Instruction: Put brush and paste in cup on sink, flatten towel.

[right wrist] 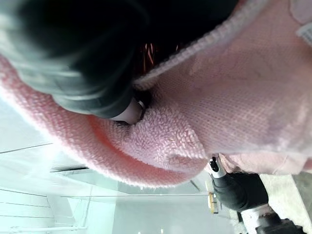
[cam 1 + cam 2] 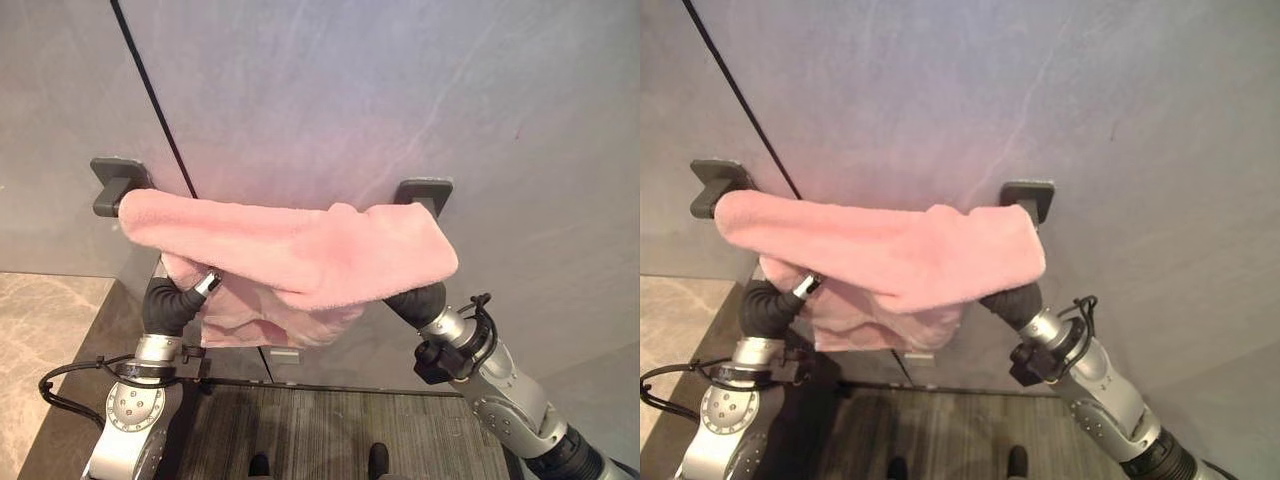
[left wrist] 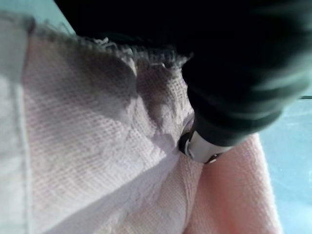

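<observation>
1. Left hand point(image 2: 205, 284) is up under the soft pink terry towel point(image 2: 300, 250), near the rail's left end; its fingers are buried in the folds, gripping the cloth.
2. Right hand point(image 2: 415, 303) is tucked beneath the towel's right end, fingers swallowed by pile, state unreadable.
3. The towel drapes over a wall rail between two dark grey brackets, left bracket point(image 2: 115, 180) and right bracket point(image 2: 425, 190), its long axis running along the rail, bunched with a fold hanging low towards the left.
4. The towel sits directly above both hands, one near each end; pulling it down straight over the rail looks like the step in hand.
</observation>
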Robot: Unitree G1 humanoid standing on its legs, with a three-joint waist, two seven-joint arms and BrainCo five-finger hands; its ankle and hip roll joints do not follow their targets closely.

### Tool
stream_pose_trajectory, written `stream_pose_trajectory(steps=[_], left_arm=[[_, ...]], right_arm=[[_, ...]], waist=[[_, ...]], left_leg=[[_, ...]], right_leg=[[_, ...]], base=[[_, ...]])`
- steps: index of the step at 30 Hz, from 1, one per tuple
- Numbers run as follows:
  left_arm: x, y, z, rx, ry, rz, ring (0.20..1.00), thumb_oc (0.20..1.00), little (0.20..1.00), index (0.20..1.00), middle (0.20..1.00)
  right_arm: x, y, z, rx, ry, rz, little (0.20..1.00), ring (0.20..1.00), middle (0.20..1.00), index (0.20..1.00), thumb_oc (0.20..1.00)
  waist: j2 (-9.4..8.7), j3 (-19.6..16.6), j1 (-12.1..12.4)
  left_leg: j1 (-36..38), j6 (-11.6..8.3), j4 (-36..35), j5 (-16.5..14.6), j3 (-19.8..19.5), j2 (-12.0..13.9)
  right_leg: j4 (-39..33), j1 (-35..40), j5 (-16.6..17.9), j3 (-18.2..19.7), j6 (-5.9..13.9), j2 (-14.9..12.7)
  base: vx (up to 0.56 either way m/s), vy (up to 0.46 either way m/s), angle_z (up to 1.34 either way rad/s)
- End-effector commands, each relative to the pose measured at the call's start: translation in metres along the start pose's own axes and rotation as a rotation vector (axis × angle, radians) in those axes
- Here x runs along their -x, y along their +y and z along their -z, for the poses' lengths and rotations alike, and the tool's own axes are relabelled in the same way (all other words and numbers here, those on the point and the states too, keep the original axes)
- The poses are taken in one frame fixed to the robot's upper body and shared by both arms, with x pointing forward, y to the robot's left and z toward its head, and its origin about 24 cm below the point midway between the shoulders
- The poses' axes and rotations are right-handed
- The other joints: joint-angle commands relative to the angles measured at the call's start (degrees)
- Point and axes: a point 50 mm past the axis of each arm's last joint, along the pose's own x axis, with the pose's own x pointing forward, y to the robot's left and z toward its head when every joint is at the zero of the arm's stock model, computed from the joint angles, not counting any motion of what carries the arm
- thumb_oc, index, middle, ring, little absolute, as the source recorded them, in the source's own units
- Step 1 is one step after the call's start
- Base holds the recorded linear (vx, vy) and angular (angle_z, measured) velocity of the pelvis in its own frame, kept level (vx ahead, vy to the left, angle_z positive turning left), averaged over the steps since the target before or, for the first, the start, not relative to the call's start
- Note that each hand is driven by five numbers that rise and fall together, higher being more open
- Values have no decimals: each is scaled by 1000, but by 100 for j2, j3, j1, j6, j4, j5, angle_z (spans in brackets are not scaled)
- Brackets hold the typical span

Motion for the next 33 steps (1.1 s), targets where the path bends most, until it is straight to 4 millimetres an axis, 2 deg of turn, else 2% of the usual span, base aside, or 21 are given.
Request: stream_pose_trajectory(steps=[1,3,5,6,7,8,13,16,19,25,26,27,28,29,30,31,33], left_arm=[[-6,10,-16,-52,-116,-49,200,200,200,200,200],[-5,10,-10,-84,-84,-31,200,200,200,200,200],[-1,10,8,-129,8,-3,200,200,200,200,200],[-1,10,8,-129,8,-3,200,200,200,200,200],[2,9,20,-134,66,7,200,200,200,200,200],[3,8,24,-125,85,9,200,200,200,200,200],[11,3,48,-123,211,52,200,200,200,200,200],[12,-1,56,-158,242,88,200,200,200,200,200],[14,-4,61,-159,263,106,200,200,200,200,200],[17,-4,67,-169,296,110,200,200,200,200,200],[18,-4,68,-176,302,105,200,200,200,200,200],[18,-3,70,-186,307,94,200,200,200,200,200],[19,-2,71,-206,317,96,200,200,200,200,200],[20,-1,73,-224,329,98,338,338,338,338,338],[22,0,76,-242,343,97,959,959,959,959,959],[24,1,77,-259,356,100,1000,1000,1000,1000,1000],[28,4,80,-288,381,100,1000,1000,1000,1000,1000]], right_arm=[[-12,5,-13,9,-108,-27,200,200,200,200,200],[-11,4,-8,24,-85,-16,200,200,200,200,200],[-10,1,4,-4,-38,9,200,200,200,200,200],[-10,1,4,-4,-38,10,200,200,200,200,200],[-11,1,17,-85,-1,34,200,200,200,200,200],[-11,1,23,-113,15,42,200,200,200,200,200],[-7,-3,27,-78,33,88,200,200,200,200,200],[5,-10,33,-64,61,159,200,200,200,200,200],[12,-10,48,-210,88,215,200,200,200,200,200],[10,-9,44,-167,84,198,200,200,200,200,200],[10,-9,44,-161,83,208,398,398,398,398,398],[11,-11,45,-159,79,235,762,762,762,762,762],[12,-11,44,-160,81,237,1000,1000,1000,1000,1000],[13,-11,45,-153,87,245,1000,1000,1000,1000,1000],[15,-12,45,-139,94,254,1000,1000,1000,1000,1000],[16,-12,44,-122,98,253,1000,1000,1000,1000,1000],[19,-11,49,-140,120,264,1000,1000,1000,1000,1000]], waist=[[-254,-23,15],[-250,-1,37],[-234,23,65],[-235,24,64],[-230,27,89],[-229,37,107],[-196,59,80],[-183,56,9],[-184,40,-14],[-165,26,-54],[-158,20,-66],[-154,23,-84],[-150,21,-87],[-149,22,-99],[-147,26,-108],[-141,35,-118],[-122,39,-122]], left_leg=[[-89,10,21,69,-128,-25],[-95,12,21,73,-152,-31],[-112,17,21,83,-191,-44],[-113,17,21,83,-194,-44],[-113,23,21,84,-196,-51],[-113,29,21,87,-205,-56],[-152,38,21,103,-194,-54],[-164,38,21,102,-171,-48],[-158,44,21,97,-154,-53],[-122,49,21,77,-81,-44],[-114,51,21,72,-74,-41],[-116,52,21,72,-61,-42],[-116,50,21,69,-53,-41],[-115,51,21,69,-45,-41],[-116,51,21,71,-43,-40],[-118,54,21,68,-45,-40],[-112,60,21,63,-48,-43]], right_leg=[[39,252,-134,104,146,-398],[39,269,-134,75,152,-403],[39,278,-138,41,156,-411],[39,280,-139,37,156,-411],[39,286,-143,35,154,-416],[39,284,-140,33,151,-416],[39,235,-125,30,162,-415],[39,207,-124,39,170,-411],[39,198,-127,63,170,-412],[39,178,-118,129,174,-417],[39,176,-119,135,176,-420],[39,169,-116,143,179,-417],[39,165,-117,151,184,-416],[39,162,-113,156,184,-417],[39,160,-108,156,185,-418],[39,155,-111,161,187,-420],[39,162,-109,154,188,-428]], base=[[-6,-4,7],[2,0,8],[5,9,6],[7,7,8],[7,0,8],[1,2,4],[1,4,3],[0,0,0],[0,0,0],[3,3,-1],[0,0,0],[0,0,0],[0,0,0],[-1,1,-3],[0,0,0],[0,0,0],[0,0,0]])
